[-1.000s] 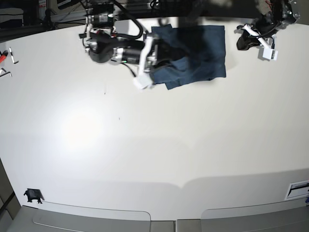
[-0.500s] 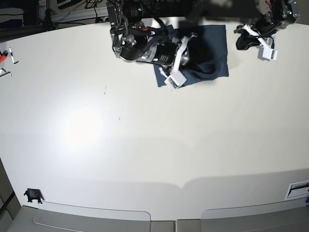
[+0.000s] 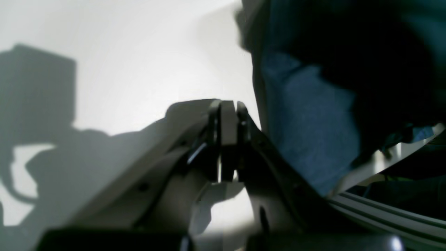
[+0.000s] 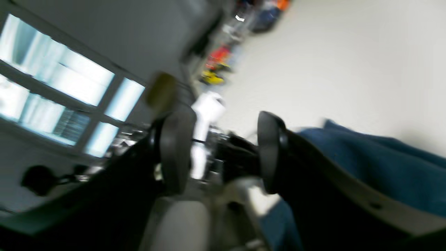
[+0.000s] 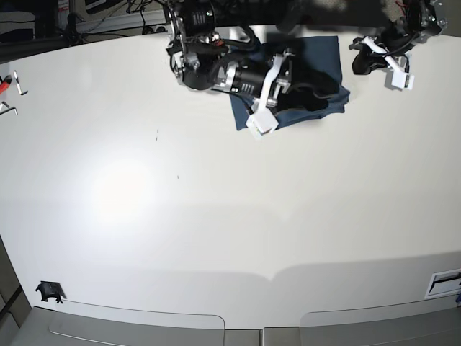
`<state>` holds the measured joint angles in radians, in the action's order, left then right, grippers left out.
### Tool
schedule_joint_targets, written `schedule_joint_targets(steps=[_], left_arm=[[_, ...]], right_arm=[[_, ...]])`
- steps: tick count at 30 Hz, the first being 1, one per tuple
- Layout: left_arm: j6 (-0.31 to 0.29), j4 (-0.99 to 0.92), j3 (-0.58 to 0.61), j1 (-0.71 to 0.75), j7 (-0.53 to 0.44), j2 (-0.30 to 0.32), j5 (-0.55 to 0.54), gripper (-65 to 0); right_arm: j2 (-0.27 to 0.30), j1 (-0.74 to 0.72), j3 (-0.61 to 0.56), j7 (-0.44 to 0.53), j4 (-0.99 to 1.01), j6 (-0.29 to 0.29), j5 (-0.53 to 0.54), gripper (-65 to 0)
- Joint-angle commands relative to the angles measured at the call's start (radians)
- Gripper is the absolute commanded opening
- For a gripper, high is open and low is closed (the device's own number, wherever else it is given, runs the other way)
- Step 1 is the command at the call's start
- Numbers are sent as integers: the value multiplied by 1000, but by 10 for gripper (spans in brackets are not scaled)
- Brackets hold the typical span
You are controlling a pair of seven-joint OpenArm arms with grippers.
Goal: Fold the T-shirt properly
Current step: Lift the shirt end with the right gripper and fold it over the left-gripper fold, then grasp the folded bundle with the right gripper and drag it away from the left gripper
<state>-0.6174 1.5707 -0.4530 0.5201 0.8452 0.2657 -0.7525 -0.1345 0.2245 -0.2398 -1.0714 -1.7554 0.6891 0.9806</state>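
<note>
The dark teal-blue T-shirt (image 5: 320, 72) lies bunched in a folded stack at the far middle of the white table (image 5: 216, 216). My right gripper (image 5: 276, 92) hovers over the shirt's right part, lying on its side. In the right wrist view the right gripper (image 4: 219, 153) is open with nothing between its fingers, and the T-shirt (image 4: 383, 167) lies just beside one finger. My left gripper (image 5: 366, 63) hangs just right of the shirt. In the left wrist view the left gripper (image 3: 228, 139) is shut and empty, with the T-shirt (image 3: 306, 122) close on its right.
Small tools (image 5: 11, 86) lie at the table's far left edge. A small black object (image 5: 49, 291) sits at the near left corner. A white label (image 5: 444, 282) is at the near right edge. Cables and equipment crowd the far side behind the arms.
My right arm carried the shirt's left part rightward over the rest, then its jaws opened and let the cloth go. The left arm stayed put.
</note>
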Motion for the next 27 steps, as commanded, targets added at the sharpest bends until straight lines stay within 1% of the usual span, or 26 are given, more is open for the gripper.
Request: schedule_joint_targets(steps=[1, 3, 5, 8, 10, 12, 15, 18, 19, 20, 21, 22, 24, 25, 27], left_arm=[[4, 6, -4, 6, 21, 10, 14, -650], [4, 6, -4, 6, 20, 10, 14, -650], [4, 6, -4, 6, 20, 13, 14, -650], [4, 7, -5, 6, 20, 29, 14, -650], [4, 10, -5, 7, 21, 53, -3, -650], [4, 21, -5, 9, 29, 81, -32, -650], [4, 55, -6, 12, 62, 119, -94, -650], [-5, 121, -7, 12, 70, 133, -106, -650], [-11, 148, -6, 12, 71, 131, -106, -650], [-16, 179, -6, 13, 71, 128, -106, -650], [-19, 210, -6, 13, 72, 125, -108, -650], [-19, 242, -6, 15, 72, 122, -119, -650], [-24, 305, -6, 21, 78, 113, -154, -650], [-32, 336, -6, 26, 78, 109, -173, -650], [-50, 390, -6, 37, 89, 97, -198, -650]], right_arm=[[-18, -9, -3, 5, -19, 9, 53, -355], [-23, -9, -3, -22, -19, 9, 92, -355], [-23, -11, -3, -33, -19, 9, 107, -355], [-23, -41, -1, -34, -19, 9, 87, -355], [-23, -80, 13, -40, -19, 9, 61, -355], [-23, -123, 52, -57, -23, 9, 32, -355], [-23, -186, 146, -75, -26, 9, -26, -356], [-23, -238, 259, -74, -26, 9, -106, -365], [-22, -251, 297, -74, -26, 9, -122, -383], [-8, -260, 331, -74, -26, 9, -129, -414], [9, -265, 363, -74, -26, 9, -136, -457], [27, -266, 392, -74, -26, 9, -141, -510], [63, -265, 443, -79, -25, 9, -140, -637], [77, -262, 465, -88, -24, 9, -140, -650], [103, -257, 499, -103, -24, 9, -136, -650]])
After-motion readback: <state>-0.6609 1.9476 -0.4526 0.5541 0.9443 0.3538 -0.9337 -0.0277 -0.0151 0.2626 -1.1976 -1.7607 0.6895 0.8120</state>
